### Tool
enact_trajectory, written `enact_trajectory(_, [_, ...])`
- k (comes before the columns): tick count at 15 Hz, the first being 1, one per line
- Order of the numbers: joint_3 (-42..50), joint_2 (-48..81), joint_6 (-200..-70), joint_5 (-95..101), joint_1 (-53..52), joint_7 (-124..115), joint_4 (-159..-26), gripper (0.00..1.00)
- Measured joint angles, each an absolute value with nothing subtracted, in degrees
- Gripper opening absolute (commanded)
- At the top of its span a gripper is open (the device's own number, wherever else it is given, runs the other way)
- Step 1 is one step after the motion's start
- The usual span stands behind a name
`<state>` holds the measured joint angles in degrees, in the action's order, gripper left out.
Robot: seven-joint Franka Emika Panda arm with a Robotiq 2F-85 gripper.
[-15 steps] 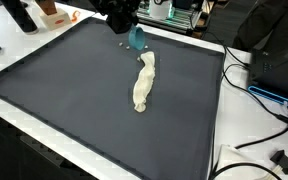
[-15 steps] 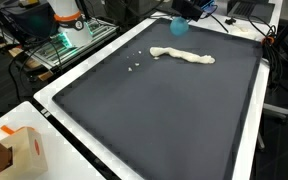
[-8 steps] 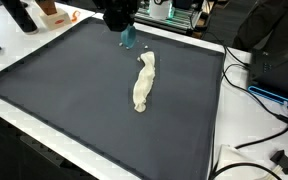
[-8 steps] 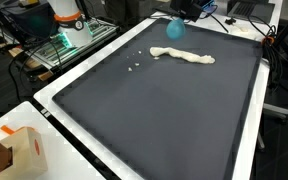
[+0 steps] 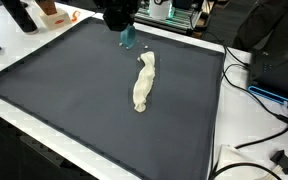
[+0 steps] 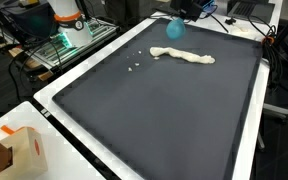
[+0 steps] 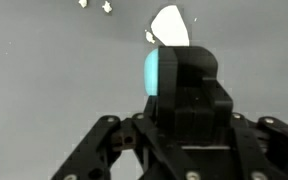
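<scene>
Over the far edge of the dark mat (image 5: pixel 74 90) (image 6: pixel 164 120), my gripper (image 5: pixel 119 22) (image 6: pixel 184 12) is shut on a small teal object (image 5: pixel 127 37) (image 6: pixel 173 29) that hangs well above the mat. In the wrist view the black fingers (image 7: pixel 189 75) cover most of the teal object (image 7: pixel 156 75), leaving only its left edge showing. A white roll of dough lies stretched out on the mat below and to one side of the teal object; one end of the dough (image 7: pixel 170 25) shows past the fingers.
Small white crumbs (image 6: pixel 134 66) (image 7: pixel 106 7) lie on the mat near the dough. An orange-and-white box (image 6: pixel 24 150) (image 5: pixel 54 12) stands off the mat. Cables (image 5: pixel 259 95) trail along one side, and electronics (image 6: pixel 64 40) sit beyond another edge.
Over the last second the gripper shifted a little sideways with the teal object, which now shows a narrower face. Nothing differs from half a second ago. The dough has stayed put.
</scene>
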<state>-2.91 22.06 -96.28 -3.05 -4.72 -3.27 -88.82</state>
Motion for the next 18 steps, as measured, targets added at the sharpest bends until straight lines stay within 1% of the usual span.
enact_trajectory(5, [-2.7, 24.2, -96.1, 6.7, -8.3, -14.0, -88.5, 0.25])
enact_trajectory(9, [-2.0, 28.4, -93.3, 14.4, -12.8, -24.7, -86.2, 0.25])
enact_trajectory(18, [1.2, 38.9, -80.5, 26.4, -19.9, -37.6, -78.0, 0.25])
